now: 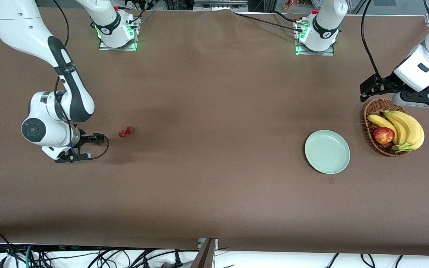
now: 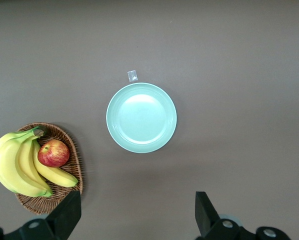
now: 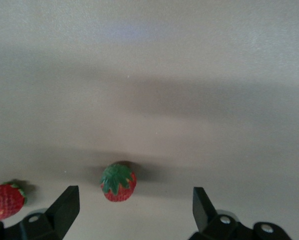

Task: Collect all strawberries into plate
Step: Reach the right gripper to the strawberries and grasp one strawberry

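Mint plate (image 1: 327, 151) lies bare (both tools (image 3: 134, 207) (image 2: 138, 212) gape), brown table (image 1: 214, 111) around.

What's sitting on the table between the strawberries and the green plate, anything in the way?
Nothing visible. Bare brown table runs from the two visible strawberries to the plate. The basket of fruit sits past the plate. The right gripper is open by one strawberry.

Surface finish as observed
Counter (image 1: 214, 167) matt brown cloth; plate (image 1: 327, 151) smooth, slightly glossy; basket (image 1: 371, 111) rough woven wicker.
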You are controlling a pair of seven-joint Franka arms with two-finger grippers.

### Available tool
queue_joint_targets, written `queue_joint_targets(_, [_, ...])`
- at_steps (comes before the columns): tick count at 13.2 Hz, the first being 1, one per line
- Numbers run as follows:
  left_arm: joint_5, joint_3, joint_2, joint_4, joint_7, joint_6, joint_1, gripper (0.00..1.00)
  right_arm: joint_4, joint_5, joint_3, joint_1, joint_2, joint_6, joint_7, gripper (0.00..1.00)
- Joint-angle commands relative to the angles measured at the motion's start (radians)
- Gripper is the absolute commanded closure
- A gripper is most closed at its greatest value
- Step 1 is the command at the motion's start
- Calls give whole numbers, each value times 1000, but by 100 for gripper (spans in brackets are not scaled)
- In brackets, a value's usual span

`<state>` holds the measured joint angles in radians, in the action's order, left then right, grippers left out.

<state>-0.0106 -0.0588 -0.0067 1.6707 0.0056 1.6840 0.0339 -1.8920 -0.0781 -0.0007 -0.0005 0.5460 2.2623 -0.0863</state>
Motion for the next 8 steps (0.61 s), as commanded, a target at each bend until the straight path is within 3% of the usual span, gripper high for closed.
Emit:
queue_joint_targets(1, [9,-3,11,-31,-6,-23,1,0,-51,-5,8,-9,-3,71,-10,0])
queue_joint_targets(3, [9,-3,11,-29,-6,-23,1,0,-56,-5,8,-9,-1,72,-10,3])
queue_joint_targets(8, [11,-4,10,-29,-4,-23,1,0,-59,-5,10,-9,5,71,-12,66])
